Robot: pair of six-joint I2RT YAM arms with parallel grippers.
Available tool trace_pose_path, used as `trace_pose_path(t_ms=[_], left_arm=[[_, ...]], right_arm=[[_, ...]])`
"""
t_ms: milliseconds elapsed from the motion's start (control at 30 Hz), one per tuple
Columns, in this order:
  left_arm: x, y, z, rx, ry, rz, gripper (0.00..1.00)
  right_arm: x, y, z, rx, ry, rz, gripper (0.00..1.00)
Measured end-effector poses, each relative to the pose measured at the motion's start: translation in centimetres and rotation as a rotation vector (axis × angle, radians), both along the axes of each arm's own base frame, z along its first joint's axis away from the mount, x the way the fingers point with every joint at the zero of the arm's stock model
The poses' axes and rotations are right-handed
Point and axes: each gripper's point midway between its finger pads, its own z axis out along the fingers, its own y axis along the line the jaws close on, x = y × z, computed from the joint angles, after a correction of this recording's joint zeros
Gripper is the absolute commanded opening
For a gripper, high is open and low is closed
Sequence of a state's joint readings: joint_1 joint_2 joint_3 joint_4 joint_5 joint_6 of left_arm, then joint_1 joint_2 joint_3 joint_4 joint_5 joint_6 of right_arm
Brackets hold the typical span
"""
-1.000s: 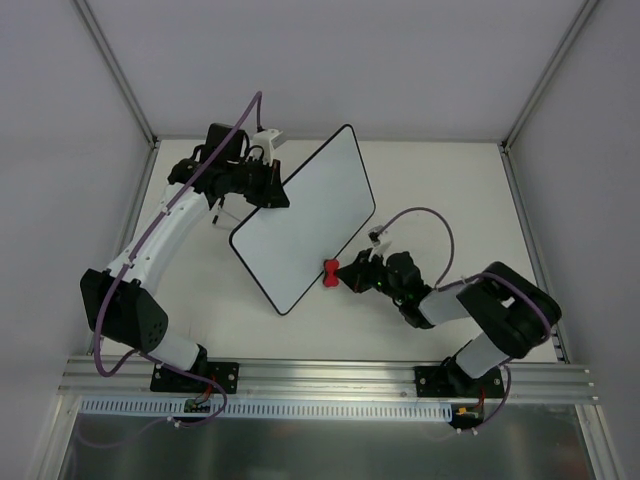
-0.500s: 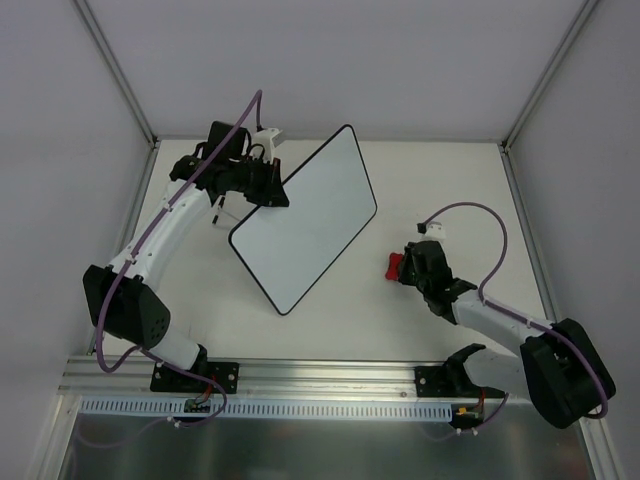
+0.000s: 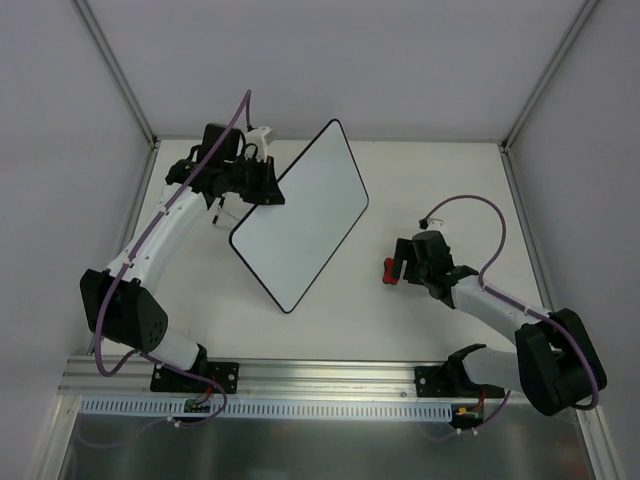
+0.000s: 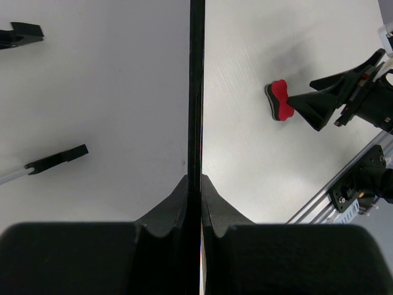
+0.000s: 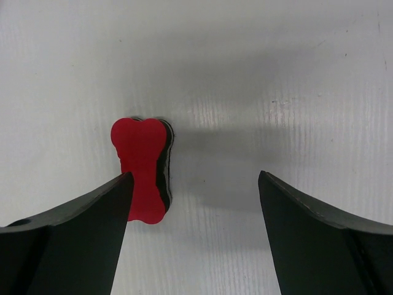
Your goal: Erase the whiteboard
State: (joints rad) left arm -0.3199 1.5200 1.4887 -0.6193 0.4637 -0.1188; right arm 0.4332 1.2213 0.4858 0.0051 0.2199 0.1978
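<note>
The whiteboard is a blank white panel with a thin black rim, held tilted above the table. My left gripper is shut on its left edge. In the left wrist view the board shows edge-on as a black line pinched between both fingers. The small red bone-shaped eraser lies on the table right of the board, apart from it. My right gripper stands open over it. The eraser sits just beyond the left fingertip; the gap between the jaws is otherwise bare table.
An aluminium rail runs along the near table edge with both arm bases on it. Enclosure walls and posts bound the back and sides. Two small black pieces show left of the board's edge.
My right gripper drew the eraser away from the board to the right, then opened and let it go on the table. The left gripper kept its hold; the board shifted slightly up-left.
</note>
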Motion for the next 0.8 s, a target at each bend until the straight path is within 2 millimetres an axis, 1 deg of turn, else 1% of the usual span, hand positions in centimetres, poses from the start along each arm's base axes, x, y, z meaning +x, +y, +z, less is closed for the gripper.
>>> trace_pose_path(t_ms=[100,233,400,533,667,800], left_arm=[[0.2,1.5,0.3,-0.008,-0.010,0.047,0.00],[0.4,3.8,0.9,-0.012,-0.043,0.113,0.00],[1.1,6.5,1.8,-0.014,-0.074,0.204,0.00],[1.5,8.0,2.9,-0.021,-0.108,0.253,0.00],[1.7,9.4,4.3,-0.027,-0.143,0.294,0.00],[2.4,11.1,5.8,-0.033,-0.181,0.338,0.00]], right_arm=[[0.3,0.1,1.0,-0.018,-0.005,0.029,0.86],[1.2,0.5,2.8,-0.022,-0.035,0.062,0.87],[1.8,0.8,4.3,-0.027,-0.057,0.095,0.90],[2.1,0.9,5.2,-0.039,-0.061,0.126,0.99],[2.4,1.1,6.1,-0.048,-0.072,0.160,0.99],[2.6,1.2,6.8,-0.044,-0.071,0.180,0.99]])
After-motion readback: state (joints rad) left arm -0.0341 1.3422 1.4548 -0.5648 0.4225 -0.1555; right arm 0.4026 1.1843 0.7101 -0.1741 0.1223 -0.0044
